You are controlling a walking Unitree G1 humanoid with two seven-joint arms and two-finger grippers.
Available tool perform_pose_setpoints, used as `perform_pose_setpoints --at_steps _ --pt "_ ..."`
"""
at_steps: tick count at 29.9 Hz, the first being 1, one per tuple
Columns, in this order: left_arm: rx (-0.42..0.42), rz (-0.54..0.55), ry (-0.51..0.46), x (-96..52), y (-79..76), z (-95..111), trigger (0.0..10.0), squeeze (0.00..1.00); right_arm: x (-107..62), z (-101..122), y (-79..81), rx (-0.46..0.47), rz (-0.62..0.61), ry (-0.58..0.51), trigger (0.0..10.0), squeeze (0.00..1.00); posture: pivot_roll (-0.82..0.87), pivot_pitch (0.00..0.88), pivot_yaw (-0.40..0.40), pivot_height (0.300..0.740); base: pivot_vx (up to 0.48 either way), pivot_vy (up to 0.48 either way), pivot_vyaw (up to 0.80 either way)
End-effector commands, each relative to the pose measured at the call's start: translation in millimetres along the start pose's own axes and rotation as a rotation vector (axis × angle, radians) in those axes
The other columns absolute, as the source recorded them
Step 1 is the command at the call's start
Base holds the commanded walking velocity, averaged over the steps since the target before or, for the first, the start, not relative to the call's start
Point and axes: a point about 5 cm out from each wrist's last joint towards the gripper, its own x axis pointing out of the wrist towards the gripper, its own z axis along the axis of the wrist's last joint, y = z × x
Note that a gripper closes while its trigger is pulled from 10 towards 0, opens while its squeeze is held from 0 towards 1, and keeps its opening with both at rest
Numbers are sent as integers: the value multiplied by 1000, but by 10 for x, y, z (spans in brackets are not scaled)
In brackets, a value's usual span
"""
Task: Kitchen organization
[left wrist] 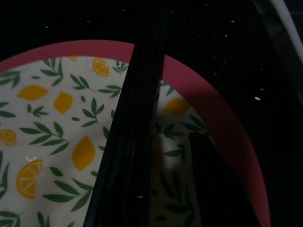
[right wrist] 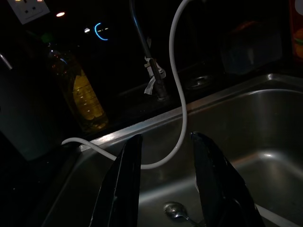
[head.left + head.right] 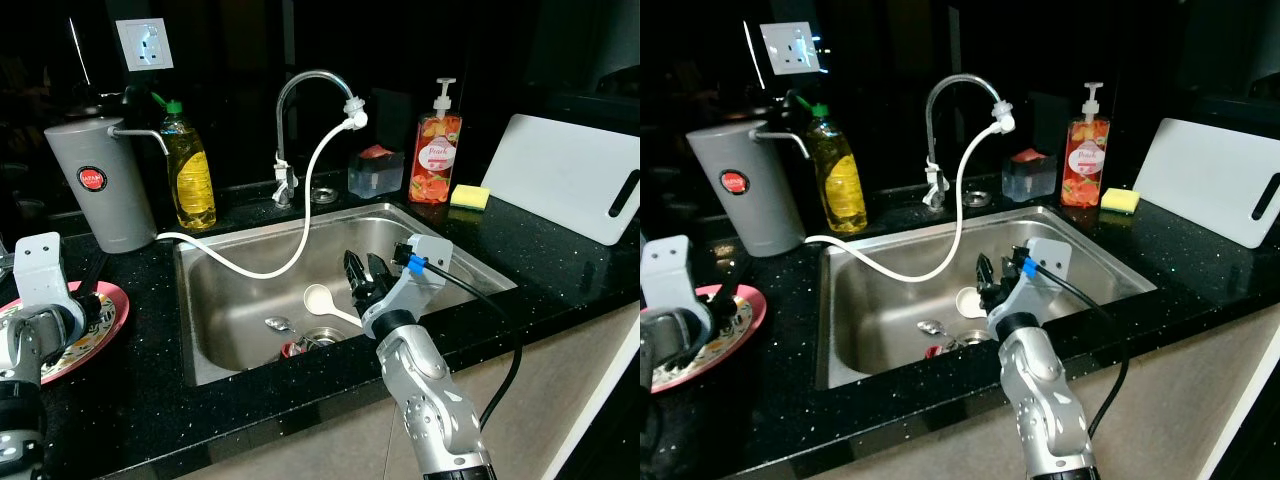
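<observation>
Held still high over sink (image 3: 470, 262): right gripper (image 3: 362, 272), jaws released, above white spoon (image 3: 322, 298). Next: stay there, jaws open. Left gripper (image 1: 142, 142) over plate (image 1: 57, 118), jaws unclear.

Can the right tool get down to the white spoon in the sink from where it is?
Probably yes. The right tool hangs open over the sink, well above the white spoon, with nothing between them.

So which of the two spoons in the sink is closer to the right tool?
The white spoon, lying well below the right tool. The metal spoon lies farther off, on the sink floor near the drain.
</observation>
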Motion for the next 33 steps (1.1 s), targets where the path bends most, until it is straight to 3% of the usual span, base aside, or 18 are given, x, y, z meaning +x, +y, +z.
perform_pose_setpoints --at_steps 1,11,21,33 --pt "-5 30 11 2 72 -44 10000 0 6 24 34 4 11 -6 10000 0 10 0 61 740 0 0 0" --pt "-3 71 3 -6 155 -76 10000 0 17 19 31 2 16 -1 10000 0 15 0 55 740 0 0 0" --pt "40 76 -81 -46 138 150 10000 0 11 7 40 10 13 2 10000 0 14 0 59 740 0 0 0" --pt "37 95 -45 -11 214 56 10000 0 -18 -10 10 11 -4 7 10000 0 7 0 69 740 0 0 0"
